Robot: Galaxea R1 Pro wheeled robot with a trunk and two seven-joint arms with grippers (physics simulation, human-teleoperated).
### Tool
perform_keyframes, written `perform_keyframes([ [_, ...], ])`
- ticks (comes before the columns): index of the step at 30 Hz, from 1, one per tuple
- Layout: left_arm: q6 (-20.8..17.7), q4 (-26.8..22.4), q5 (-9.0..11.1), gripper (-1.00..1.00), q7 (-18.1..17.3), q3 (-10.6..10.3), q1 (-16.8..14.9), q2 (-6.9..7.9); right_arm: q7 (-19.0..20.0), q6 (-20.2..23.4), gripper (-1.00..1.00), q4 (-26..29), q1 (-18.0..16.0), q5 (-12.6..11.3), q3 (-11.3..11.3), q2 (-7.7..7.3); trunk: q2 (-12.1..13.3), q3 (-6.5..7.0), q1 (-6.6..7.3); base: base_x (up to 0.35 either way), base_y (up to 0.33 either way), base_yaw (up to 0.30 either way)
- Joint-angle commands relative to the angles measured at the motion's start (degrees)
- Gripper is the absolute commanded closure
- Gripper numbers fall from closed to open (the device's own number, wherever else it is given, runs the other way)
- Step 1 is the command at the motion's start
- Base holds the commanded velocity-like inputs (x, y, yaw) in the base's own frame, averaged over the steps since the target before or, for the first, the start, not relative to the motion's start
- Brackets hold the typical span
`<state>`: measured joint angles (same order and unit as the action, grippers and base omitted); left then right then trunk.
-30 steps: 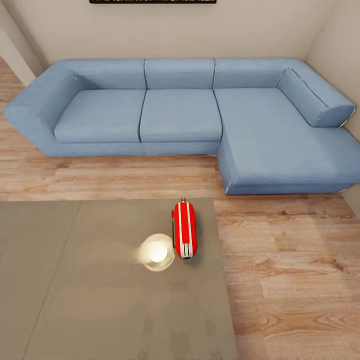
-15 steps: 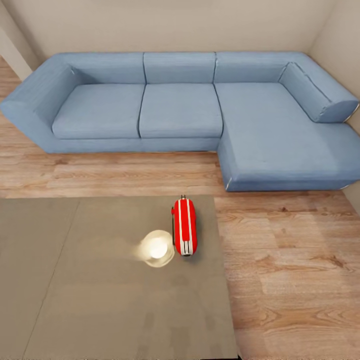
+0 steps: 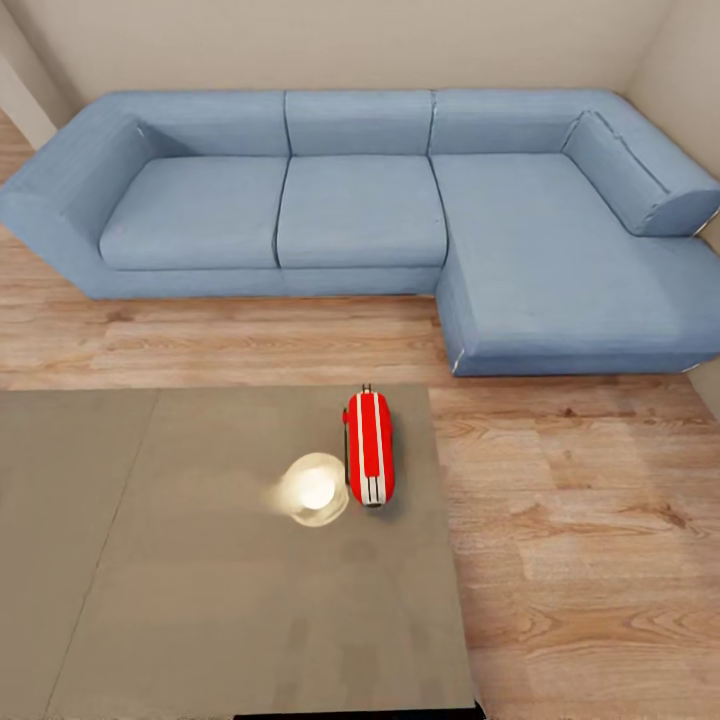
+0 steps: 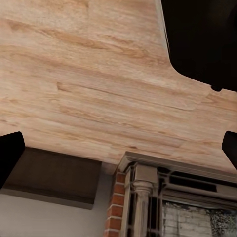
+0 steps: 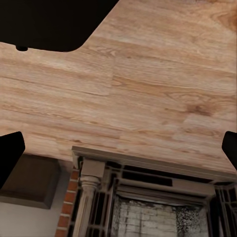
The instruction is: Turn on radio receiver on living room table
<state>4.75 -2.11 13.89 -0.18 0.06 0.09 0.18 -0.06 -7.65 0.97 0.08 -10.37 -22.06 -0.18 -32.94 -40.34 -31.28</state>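
Red radio receiver (image 3: pixel 369 461) on table (image 3: pixel 200 600), left gripper (image 4: pixel 118 148) over floorboards (image 4: pixel 74 74)

From the head view we see the tabletop (image 3: pixel 200 600) run off the left and bottom edges, and the blue sofa (image 3: pixel 360 210) clipped at the right edge. The radio receiver (image 3: pixel 369 461) shows us its striped narrow edge; its broad faces we cannot make out. In the left wrist view the left claw (image 4: pixel 118 148) shows just dark fingertips (image 4: pixel 10 153) at the edges; likewise the right claw (image 5: pixel 118 148) in its view. The brick fireplace (image 5: pixel 148 202) is cut off.
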Motion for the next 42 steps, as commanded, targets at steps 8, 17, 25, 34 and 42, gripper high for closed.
perform_keyframes([
  [8,0.0,0.0,0.0,-1.00,0.0,-0.1,0.0,0.00,0.0,0.0,-1.00,0.0,0.0,0.0,0.0,0.00,0.0,-0.74,0.00,0.000,0.000,0.000],
  [17,0.0,0.0,0.0,-1.00,0.0,0.0,0.0,0.00,0.0,0.0,-1.00,0.0,0.0,0.0,0.0,0.00,0.0,-1.57,0.00,0.000,0.000,0.000],
  [25,0.0,0.0,0.0,-1.00,0.0,0.0,0.0,0.00,0.1,0.0,-1.00,0.0,0.0,0.0,0.1,-0.07,0.0,-1.99,0.00,0.000,0.000,0.000],
  [34,0.0,0.0,-0.1,-1.00,0.0,-0.1,0.0,0.00,0.1,0.0,-1.00,0.0,0.0,0.0,0.1,-0.04,0.0,-2.02,0.00,0.000,0.000,0.000],
  [42,-0.2,-3.9,-0.6,-1.00,0.0,-0.7,0.0,0.68,0.3,0.4,-1.00,1.7,-0.1,0.0,0.0,-0.99,0.0,-2.02,0.00,0.000,0.000,0.000],
])
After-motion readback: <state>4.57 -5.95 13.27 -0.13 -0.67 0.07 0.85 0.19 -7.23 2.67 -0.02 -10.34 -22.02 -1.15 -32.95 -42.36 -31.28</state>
